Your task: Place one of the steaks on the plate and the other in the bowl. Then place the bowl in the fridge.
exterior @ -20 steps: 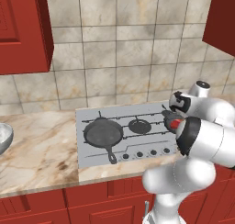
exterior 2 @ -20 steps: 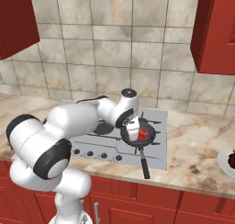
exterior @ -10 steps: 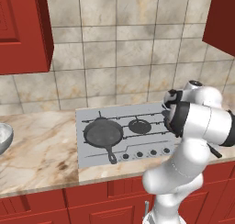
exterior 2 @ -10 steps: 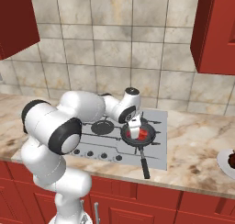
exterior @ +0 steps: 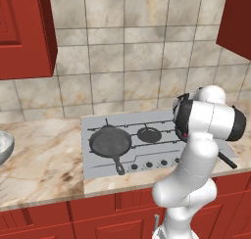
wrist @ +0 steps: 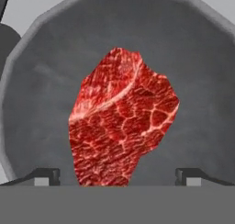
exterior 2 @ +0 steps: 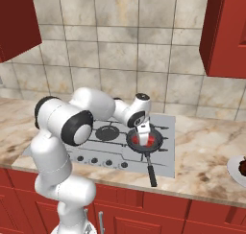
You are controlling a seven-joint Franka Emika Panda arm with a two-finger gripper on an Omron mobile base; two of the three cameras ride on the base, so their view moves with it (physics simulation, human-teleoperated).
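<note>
Two black skillets sit on the grey cooktop set in the marble counter: an empty one at 9 o'clock, and another at 3 o'clock holding one steak. That steak is a flat, dark-red marbled slab with a pale fat streak. One grey bowl rests at the counter's far 9 o'clock edge. Compared with a second ago, the arm has folded in tighter; the claw hangs spread wide, empty, just above the steak.

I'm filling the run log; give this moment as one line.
phase: reaching for steak | gripper: open, over steak, nothing held | steak: flat in skillet
</note>
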